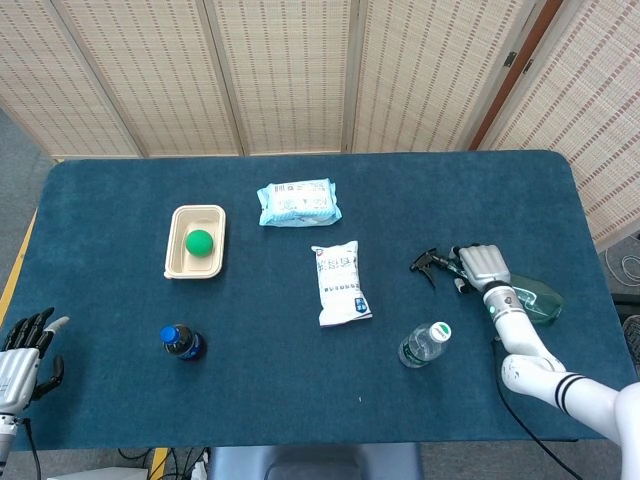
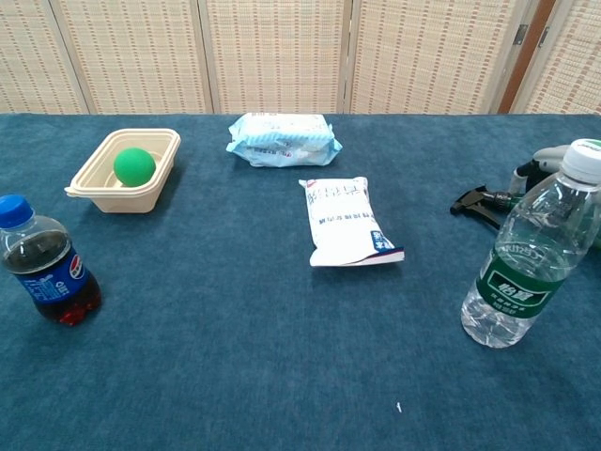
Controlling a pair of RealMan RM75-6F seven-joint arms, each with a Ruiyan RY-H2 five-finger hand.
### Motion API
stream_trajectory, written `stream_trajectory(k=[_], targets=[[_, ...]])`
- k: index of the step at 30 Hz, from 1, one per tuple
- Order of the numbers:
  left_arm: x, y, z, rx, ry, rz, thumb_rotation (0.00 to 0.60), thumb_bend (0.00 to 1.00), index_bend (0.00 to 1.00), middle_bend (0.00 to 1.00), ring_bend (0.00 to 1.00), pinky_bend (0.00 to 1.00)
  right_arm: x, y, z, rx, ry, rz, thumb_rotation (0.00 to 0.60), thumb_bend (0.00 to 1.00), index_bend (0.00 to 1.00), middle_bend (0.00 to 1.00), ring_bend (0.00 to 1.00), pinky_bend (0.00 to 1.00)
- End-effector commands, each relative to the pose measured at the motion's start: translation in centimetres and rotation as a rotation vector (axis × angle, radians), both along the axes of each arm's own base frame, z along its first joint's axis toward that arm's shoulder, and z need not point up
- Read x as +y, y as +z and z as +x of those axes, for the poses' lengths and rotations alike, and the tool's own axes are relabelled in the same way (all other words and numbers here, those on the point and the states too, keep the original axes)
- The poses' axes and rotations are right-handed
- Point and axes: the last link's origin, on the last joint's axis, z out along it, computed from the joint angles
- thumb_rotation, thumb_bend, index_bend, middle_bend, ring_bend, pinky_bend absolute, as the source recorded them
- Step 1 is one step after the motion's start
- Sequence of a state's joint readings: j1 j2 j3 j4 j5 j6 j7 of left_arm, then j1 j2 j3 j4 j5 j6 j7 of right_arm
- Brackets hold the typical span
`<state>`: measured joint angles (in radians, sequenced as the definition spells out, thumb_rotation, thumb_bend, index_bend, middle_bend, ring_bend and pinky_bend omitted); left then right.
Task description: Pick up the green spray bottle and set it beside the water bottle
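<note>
Head view: right hand seemingly clasps the green spray bottle near the tabletop's right edge; next, lift toward the water bottle.

Under the right hand, silvery with a dull metal sheen, lies translucent green plastic, the spray bottle, on matt blue cloth, the table; near it stands the clear glossy plastic water bottle, and well apart a crinkled shiny white packet
</note>
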<state>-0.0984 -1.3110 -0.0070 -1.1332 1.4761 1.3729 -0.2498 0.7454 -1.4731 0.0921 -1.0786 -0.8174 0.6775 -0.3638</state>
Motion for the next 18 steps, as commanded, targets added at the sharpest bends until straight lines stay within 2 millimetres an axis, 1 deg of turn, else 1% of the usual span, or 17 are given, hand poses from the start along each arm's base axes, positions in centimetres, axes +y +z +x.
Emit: stream_trajectory(k=[1,6,18], targets=[[-0.03,0.01,0.01,0.002,0.0,0.0,0.6,0.61,0.14,0.05,0.0,0.0,0.04,-0.01,0.01,-0.004,-0.001,0.0,0.6,0.3,0.4,0.42,0.27,0.43],[-0.04,0.0,-0.01,0.002,0.003,0.0,0.6,0.61,0.14,0.05,0.0,0.0,0.13,-0.04,0.0,-0.006,-0.002,0.001,0.6,0.3,0.4,0.42,0.28,0.45],[-0.09,0.05,0.01,0.003,0.004,0.0,0.6,0.61,0.14,0.05,0.0,0.0,0.27,0.18,0.09,-0.029,-0.006,-0.013,0.6,0.3,0.4,0.43,0.28,0.45]])
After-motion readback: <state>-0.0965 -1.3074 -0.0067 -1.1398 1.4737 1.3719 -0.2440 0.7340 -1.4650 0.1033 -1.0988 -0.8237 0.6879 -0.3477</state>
